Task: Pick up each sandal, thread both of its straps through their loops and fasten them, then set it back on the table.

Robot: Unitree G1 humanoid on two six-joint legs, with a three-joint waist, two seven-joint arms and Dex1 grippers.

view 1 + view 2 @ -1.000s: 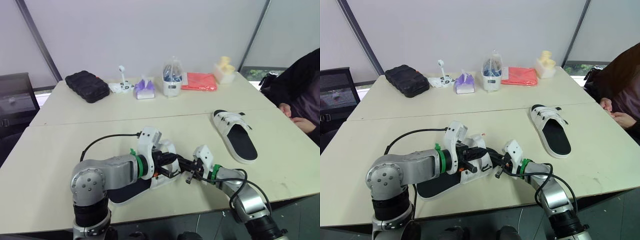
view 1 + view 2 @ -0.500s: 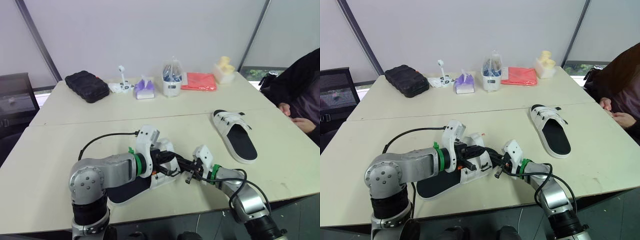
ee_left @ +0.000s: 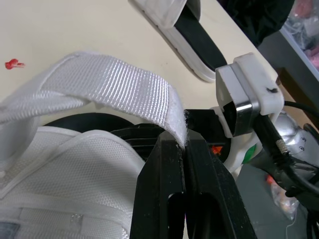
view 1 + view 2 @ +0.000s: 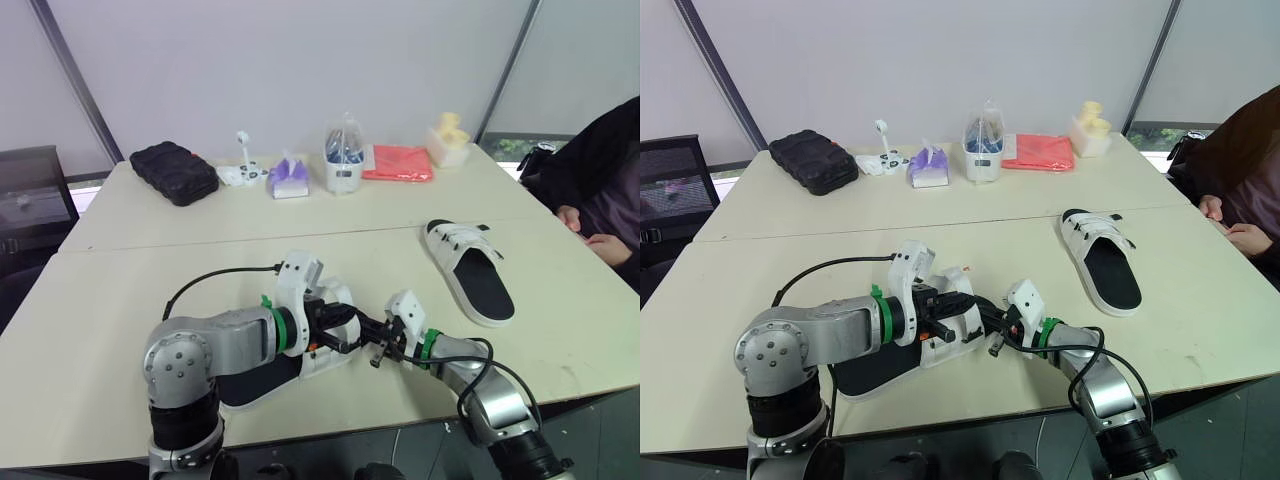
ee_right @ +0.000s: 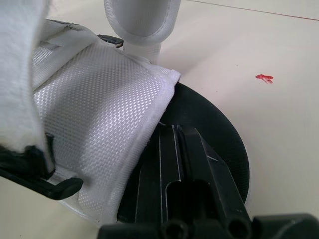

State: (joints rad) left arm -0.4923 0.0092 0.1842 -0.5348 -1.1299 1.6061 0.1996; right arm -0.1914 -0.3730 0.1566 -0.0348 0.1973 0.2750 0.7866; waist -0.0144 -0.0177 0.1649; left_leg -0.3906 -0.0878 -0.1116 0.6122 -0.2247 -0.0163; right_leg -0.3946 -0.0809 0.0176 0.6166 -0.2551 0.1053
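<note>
Logging the head views first: near sandal (image 4: pixel 255 385) at 6 o'clock on the table (image 4: pixel 120 290), with left gripper (image 4: pixel 350 330) and right gripper (image 4: pixel 375 352) meeting at its white upper. Second sandal (image 4: pixel 470 270) lies flat toward 2 o'clock from it, well apart. Its straps cross the upper and look fastened, but the loops are too small to confirm. Left wrist view: left pincer clamped on the free end of a webbing strap (image 3: pixel 114 84), which arches up and passes through no loop I can see. Right wrist view: right pincer closed, tips tucked at the edge of the mesh upper (image 5: pixel 94 129) over the black insole (image 5: pixel 214 129); whether they pinch anything, cannot tell. Judgement: one sandal probably finished. This one is mid-threading, with fastening and set-down left.
</note>
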